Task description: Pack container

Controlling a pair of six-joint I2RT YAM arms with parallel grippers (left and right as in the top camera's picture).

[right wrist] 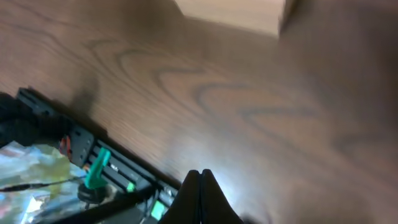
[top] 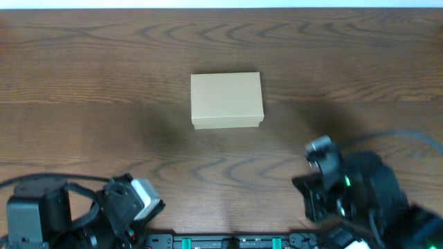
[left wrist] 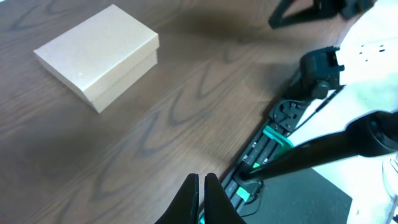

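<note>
Left hand: my left gripper point(left wrist: 201, 182) is pinched fully closed, fingers pressed together, with nothing between them. It is raised high above the near edge of the wooden table point(top: 104, 83).
Container: a plain tan cardboard container point(top: 227, 100) lies flat on the table, ahead of my left hand and off to its right, ahead of my right hand and off to its left. It is well apart from both.
Lid: the lid point(left wrist: 93, 43) is down, and its lower edge shows as a seam along the side walls.
Right hand: my right gripper point(right wrist: 199, 175) is likewise closed tight and holds nothing.
Handling: I judge it light and hollow, stiff at the corners but likely to dent mid-wall. The matte card should not slip.
Where to hold: across the two shorter sides, low on the base beneath the lid's edge. To open it, lift at the lid's lip. I cannot tell which side is hinged.
Writing: none. No brand, label or print shows on any face I can see.
</note>
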